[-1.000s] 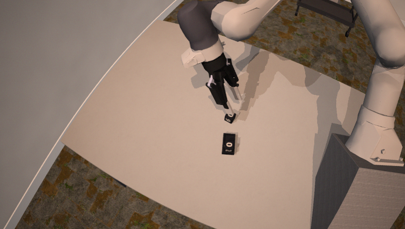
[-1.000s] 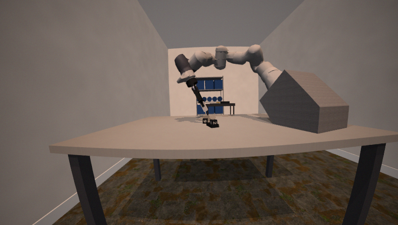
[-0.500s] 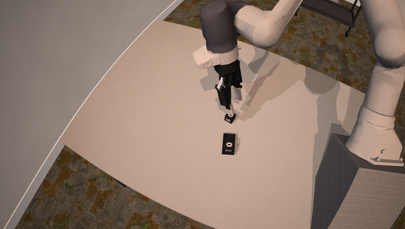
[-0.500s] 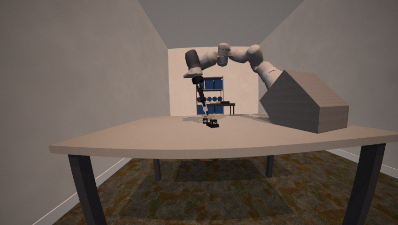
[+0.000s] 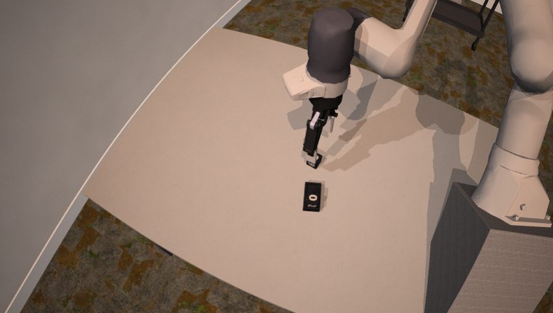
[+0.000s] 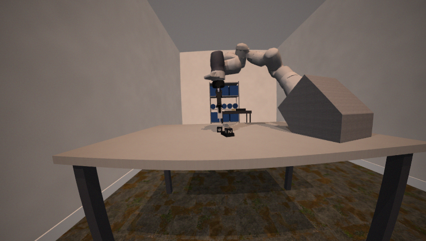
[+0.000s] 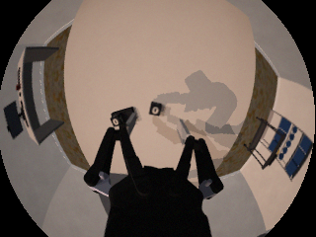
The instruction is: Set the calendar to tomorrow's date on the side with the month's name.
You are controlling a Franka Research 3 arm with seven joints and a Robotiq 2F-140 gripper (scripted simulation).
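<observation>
The black calendar tray [image 5: 311, 208] lies flat near the middle of the table and holds one black cube [image 5: 312, 193] with a white 0 on top. In the exterior view this cube [image 6: 229, 130] shows a 2 on its front face. The second cube [image 5: 316, 162] stands on the bare table just behind the tray and shows a 6 or a 9 toward the front camera [image 6: 219, 129]. My gripper [image 5: 312, 156] points straight down, just above this loose cube, with its fingers spread and empty. In the wrist view the cube [image 7: 156, 109] lies between and beyond the fingertips, and the tray is by the left one.
The robot's grey pedestal [image 5: 484, 252] stands at the table's right edge. A shelf with blue boxes [image 6: 224, 101] and a small dark side table [image 6: 237, 112] stand behind the table, away from it.
</observation>
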